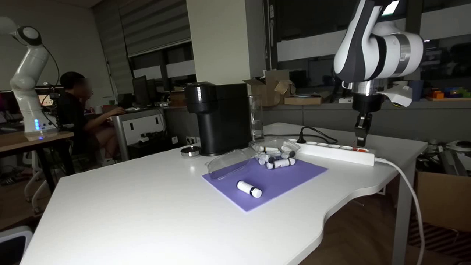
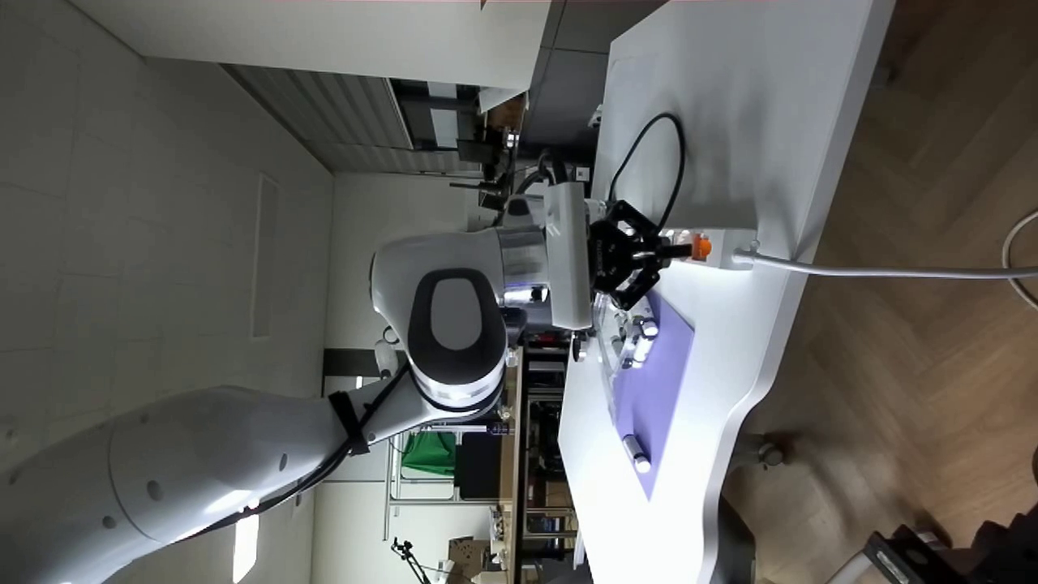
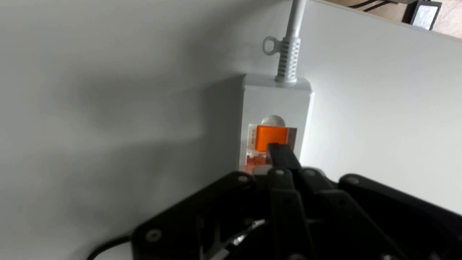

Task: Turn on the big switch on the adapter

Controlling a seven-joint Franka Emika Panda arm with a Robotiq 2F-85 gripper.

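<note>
The adapter is a long white power strip [image 1: 331, 152] on the table, also in the other views [image 2: 736, 243] [image 3: 278, 99]. A white cable [image 3: 288, 57] leaves its end. Near that end sits the big orange switch [image 3: 270, 136], also visible in both exterior views [image 1: 360, 149] [image 2: 702, 246]. My gripper [image 3: 279, 148] is shut and empty, pointing down over the switch. In both exterior views its fingertips [image 1: 361, 142] [image 2: 684, 251] are very close to the switch. I cannot tell whether they touch it. In the wrist view the fingers cover the switch's lower right corner.
A black plug [image 1: 301, 138] with a dark cable stands in the strip's far end. A purple mat [image 1: 290, 180] holds white cylinders [image 1: 249, 188] and a clear container [image 1: 274, 147]. A tall black machine [image 1: 224, 117] stands behind. The table edge [image 1: 399, 173] is near the strip's cable end.
</note>
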